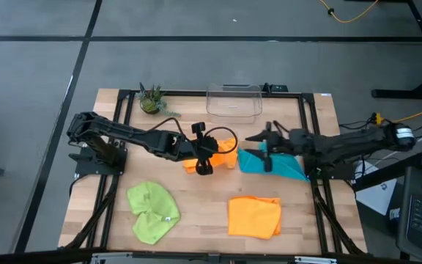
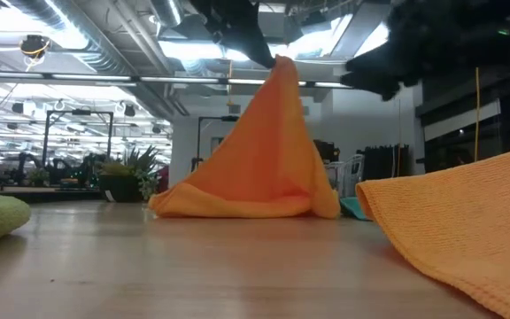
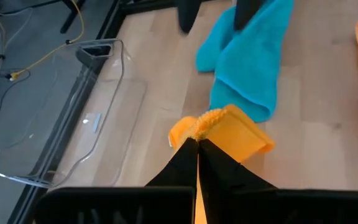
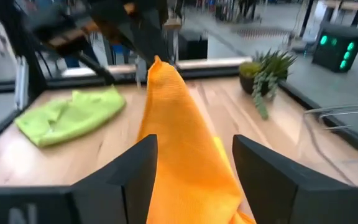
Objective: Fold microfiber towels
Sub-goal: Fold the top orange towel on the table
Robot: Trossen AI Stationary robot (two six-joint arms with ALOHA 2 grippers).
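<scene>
The left tool (image 1: 204, 167) is pinched shut on the peak of an orange towel (image 2: 259, 159), lifting it into a tent whose hem rests on the worktop (image 1: 204, 202) at mid-table. The right tool (image 1: 267, 155) stands spread, empty, over the teal towel (image 1: 277, 164) just right of it. A second orange towel (image 1: 254, 216) and the lime green towel (image 1: 153, 211) lie near the front edge.

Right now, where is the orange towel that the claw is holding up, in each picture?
High view: lifted orange towel at table centre, under the left claw.
Low view: tent shape, centre.
Left wrist view: corner pinched, centre.
Right wrist view: hanging, centre.
Shared landmark: teal towel beside it.
</scene>
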